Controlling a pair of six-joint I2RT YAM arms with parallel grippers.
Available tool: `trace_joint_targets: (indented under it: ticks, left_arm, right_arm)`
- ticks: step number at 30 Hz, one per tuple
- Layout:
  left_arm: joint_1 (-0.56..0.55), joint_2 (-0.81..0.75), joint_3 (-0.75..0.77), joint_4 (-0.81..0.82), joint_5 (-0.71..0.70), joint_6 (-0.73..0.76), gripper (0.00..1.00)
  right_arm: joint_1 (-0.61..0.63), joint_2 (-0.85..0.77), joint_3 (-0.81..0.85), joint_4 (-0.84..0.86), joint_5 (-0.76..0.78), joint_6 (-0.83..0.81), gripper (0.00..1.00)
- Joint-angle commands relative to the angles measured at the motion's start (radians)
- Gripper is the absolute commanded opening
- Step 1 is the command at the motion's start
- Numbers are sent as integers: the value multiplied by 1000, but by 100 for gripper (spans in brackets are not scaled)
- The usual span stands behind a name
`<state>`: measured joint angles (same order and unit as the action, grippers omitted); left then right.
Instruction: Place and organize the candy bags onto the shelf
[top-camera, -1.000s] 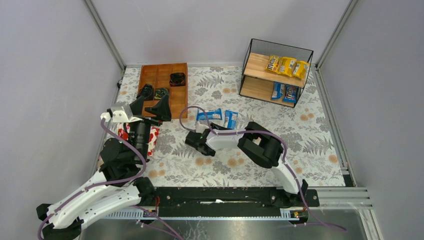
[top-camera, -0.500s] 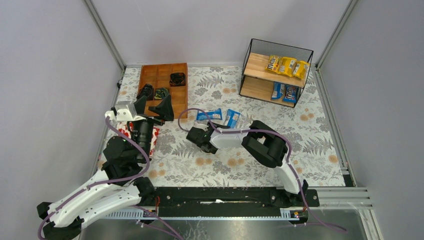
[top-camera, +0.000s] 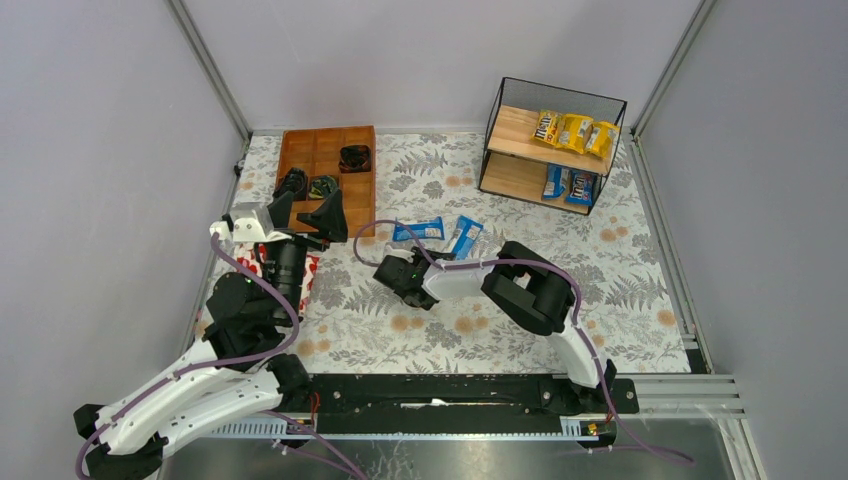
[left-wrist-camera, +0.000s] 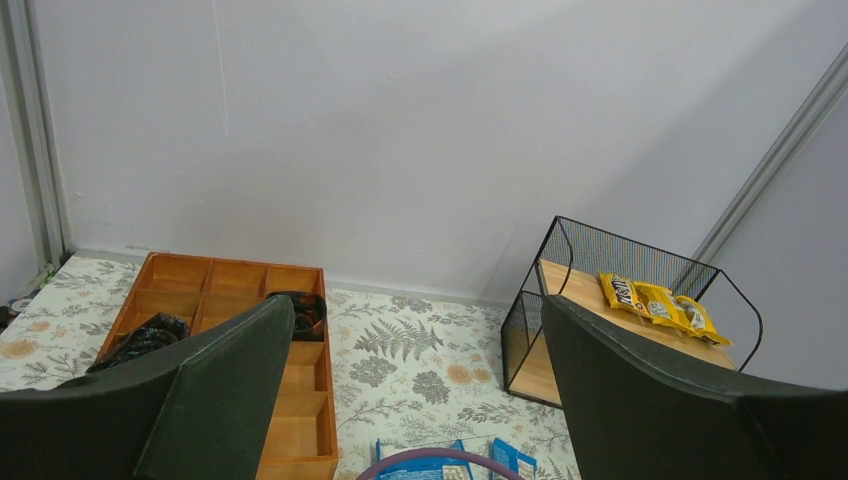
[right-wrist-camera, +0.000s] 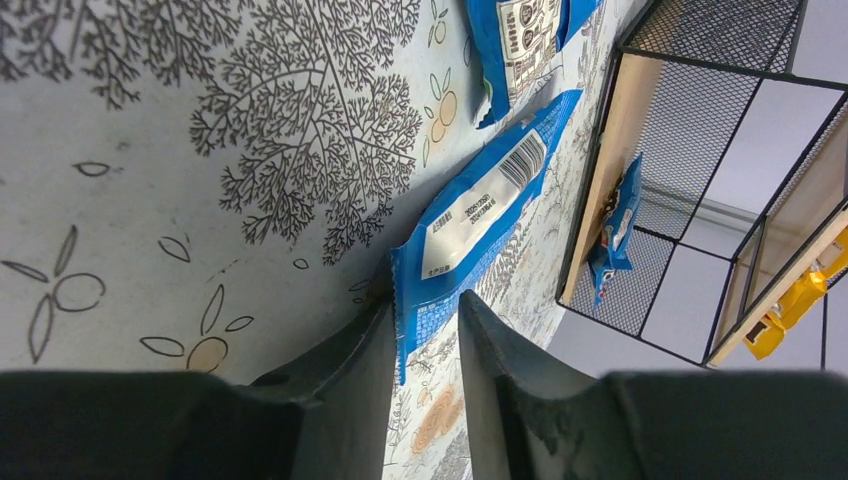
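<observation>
My right gripper is narrow, pinching the near end of the blue candy bag; its long axis points toward the shelf at upper right.

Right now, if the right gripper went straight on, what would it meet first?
The right gripper meets the blue candy bag first; its near end sits between the jaws. A second blue bag lies beyond.
</observation>
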<state>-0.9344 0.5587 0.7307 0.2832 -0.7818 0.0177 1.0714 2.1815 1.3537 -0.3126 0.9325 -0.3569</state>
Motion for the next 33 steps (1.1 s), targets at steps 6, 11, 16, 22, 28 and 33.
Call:
trace_joint_targets:
  ticks: [6, 11, 16, 22, 28, 33]
  left_arm:
    - [2, 7, 12, 27, 15, -8, 99]
    - [3, 3, 12, 24, 16, -9, 99]
    - [2, -1, 13, 21, 21, -15, 99]
    - [3, -3, 16, 13, 29, -16, 99]
    - [2, -3, 20, 5, 36, -46, 99]
    - [3, 2, 22, 2, 41, -51, 99]
  right_arm:
    - [-7, -64, -50, 50, -75, 42, 21]
    - [-8, -154, -100, 61, -76, 11, 3]
    - [-7, -239, -97, -32, -66, 60, 0]
    - [-13, -367, -140, -125, -69, 88, 0]
    - [-70, -512, -170, -170, -46, 51, 0]
    - [-164, -592, -215, -77, -70, -94, 0]
